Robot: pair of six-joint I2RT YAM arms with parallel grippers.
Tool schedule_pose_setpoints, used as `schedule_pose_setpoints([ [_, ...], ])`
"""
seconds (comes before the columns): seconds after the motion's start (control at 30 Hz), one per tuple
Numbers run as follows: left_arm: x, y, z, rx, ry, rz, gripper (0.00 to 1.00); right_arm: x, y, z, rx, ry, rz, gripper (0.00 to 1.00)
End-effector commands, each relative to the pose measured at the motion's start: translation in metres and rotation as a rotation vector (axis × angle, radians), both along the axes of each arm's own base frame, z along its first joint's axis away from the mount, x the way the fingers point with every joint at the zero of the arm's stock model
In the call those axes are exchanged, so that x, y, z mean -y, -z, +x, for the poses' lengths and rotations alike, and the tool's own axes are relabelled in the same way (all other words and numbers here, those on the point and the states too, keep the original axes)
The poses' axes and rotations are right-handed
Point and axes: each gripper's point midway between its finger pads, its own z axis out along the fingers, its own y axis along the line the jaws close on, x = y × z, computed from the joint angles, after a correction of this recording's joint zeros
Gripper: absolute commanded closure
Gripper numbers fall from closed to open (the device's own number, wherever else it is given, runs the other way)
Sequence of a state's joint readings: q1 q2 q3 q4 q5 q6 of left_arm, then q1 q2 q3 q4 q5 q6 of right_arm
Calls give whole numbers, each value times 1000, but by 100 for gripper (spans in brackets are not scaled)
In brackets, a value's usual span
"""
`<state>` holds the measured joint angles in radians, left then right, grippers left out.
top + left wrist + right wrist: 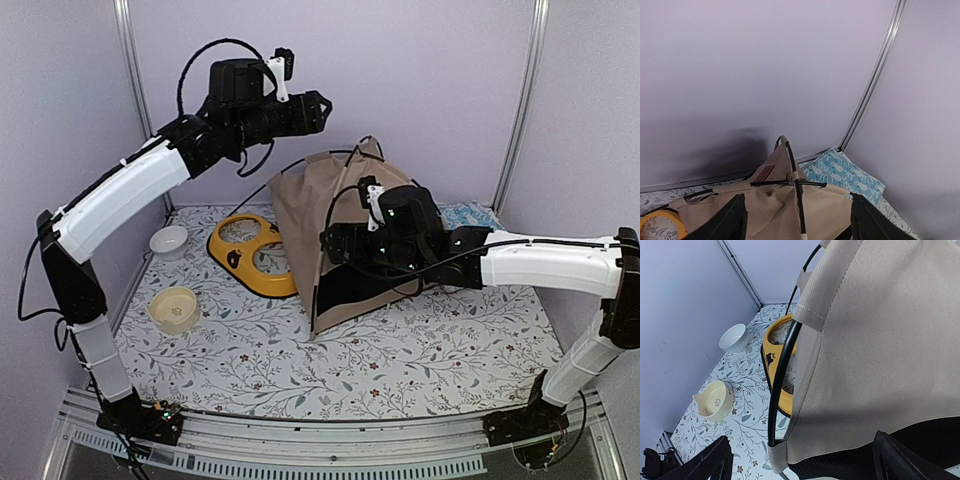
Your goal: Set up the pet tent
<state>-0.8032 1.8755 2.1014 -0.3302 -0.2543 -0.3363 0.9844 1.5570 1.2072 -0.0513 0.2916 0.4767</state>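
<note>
1. Pet tent (325, 235): tan canvas, is standing raised at the centre of the top view. Its black poles (796, 192) are crossing at the peak, with a brown label (763, 173) beside them.
2. Your left gripper (797, 200): is hanging above the tent, upper middle of the top view. Its fingers are spread and holding nothing.
3. Your right gripper (805, 447): is sitting at the tent's front edge. Its fingers are spread wide, with the canvas hem and one pole lying between them unpinched.
4. Yellow feeder (245, 255): is lying just left of the tent, its right end hiding behind the canvas.
5. White bowl (168, 241) and cream bowl (174, 309): are sitting at the left.
6. Blue cushion (470, 215): is showing behind the tent, at the right.
</note>
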Motion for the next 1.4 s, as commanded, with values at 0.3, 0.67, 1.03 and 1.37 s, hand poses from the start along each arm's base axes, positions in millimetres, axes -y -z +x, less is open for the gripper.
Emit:
schedule_pose_setpoints([
  [0.3, -93, 47, -26, -39, 7, 64, 23, -35, 39, 2, -105, -44, 10, 4],
  [0.67, -129, 75, -29, -52, 4, 126, 23, -14, 22, 21, -103, 4, -36, 57],
  [1.03, -123, 58, -38, 56, 127, 269, 23, 41, -69, 8, 120, -72, -119, 100],
  [1.37, -134, 25, -49, 122, 140, 346, 24, 64, -133, -29, 405, -299, -208, 100],
])
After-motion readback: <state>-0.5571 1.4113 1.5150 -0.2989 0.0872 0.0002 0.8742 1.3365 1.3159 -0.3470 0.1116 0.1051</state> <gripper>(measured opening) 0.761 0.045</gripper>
